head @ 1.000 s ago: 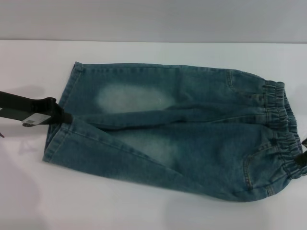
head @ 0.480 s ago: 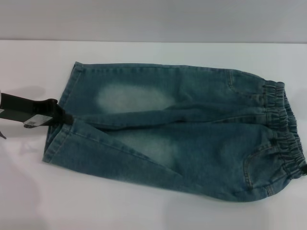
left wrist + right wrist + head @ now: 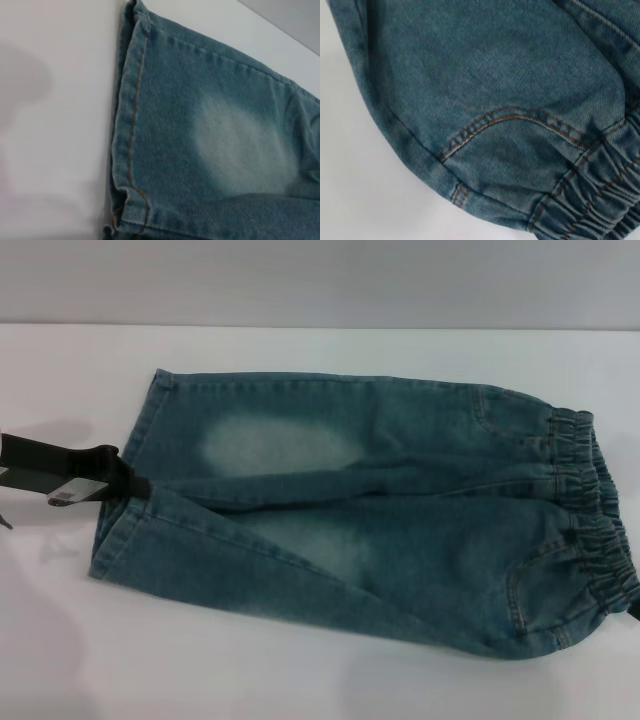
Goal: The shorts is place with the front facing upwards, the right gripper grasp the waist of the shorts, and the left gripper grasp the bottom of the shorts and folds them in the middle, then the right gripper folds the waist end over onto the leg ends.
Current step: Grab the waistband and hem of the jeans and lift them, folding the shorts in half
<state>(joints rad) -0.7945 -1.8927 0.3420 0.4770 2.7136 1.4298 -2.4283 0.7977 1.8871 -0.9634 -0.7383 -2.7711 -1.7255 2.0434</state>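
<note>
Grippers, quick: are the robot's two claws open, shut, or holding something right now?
Left gripper: at the shorts' leg hems; cannot tell.
Right gripper: barely visible by the waistband; cannot tell.

text: none legible | left gripper [image 3: 120,483]: small white label behind the jaws, print too small to read
</note>
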